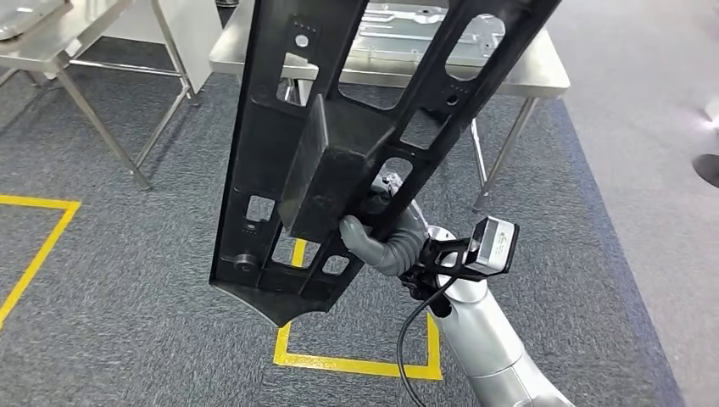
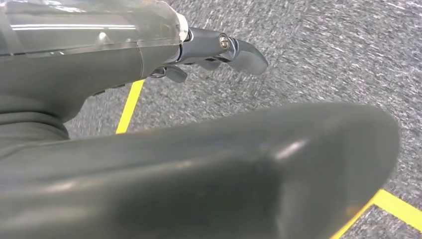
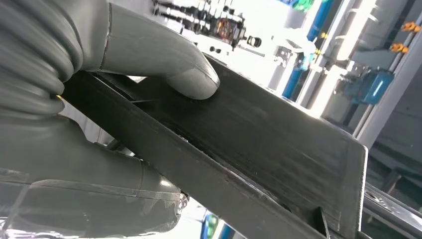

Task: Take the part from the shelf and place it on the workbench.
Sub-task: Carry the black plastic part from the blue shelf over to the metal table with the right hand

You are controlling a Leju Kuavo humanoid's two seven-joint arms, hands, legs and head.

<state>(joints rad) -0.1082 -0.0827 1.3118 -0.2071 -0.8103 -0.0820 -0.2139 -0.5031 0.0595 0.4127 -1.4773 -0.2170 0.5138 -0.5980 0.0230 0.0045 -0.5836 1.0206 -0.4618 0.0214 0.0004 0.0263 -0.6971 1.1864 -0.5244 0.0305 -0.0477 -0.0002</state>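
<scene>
A: Head view first: the right hand [image 1: 377,242] holds the black part [image 1: 339,144] up in the air, well short of the steel worktop [image 1: 543,80] ahead. The part is long, tilted, and gripped low down near its boxy middle section.

B: So most of its length stands above the grip. That is my worry: if the robot steps or swings, the top-heavy frame could twist in the hand and slip.

A: The right wrist view supports that. The thumb [image 3: 191,74] presses flat on one face of the part [image 3: 259,134], and the fingers [image 3: 94,199] seem to close on the other side, though they are partly hidden, so I cannot say how firm the pinch is.

B: And the worktop already carries a silver metal panel [image 1: 398,34]. Setting the part down there could knock it or land on top of it.

A: The part also blocks much of the head camera's sight of the landing spot, which makes a misjudged approach or a clipped table edge likelier.

B: The left hand [image 2: 219,50]?

A: It hangs over the grey carpet [image 2: 323,55] near a yellow floor line [image 2: 128,107], fingers loosely apart and holding nothing, so it gives no support.
</scene>
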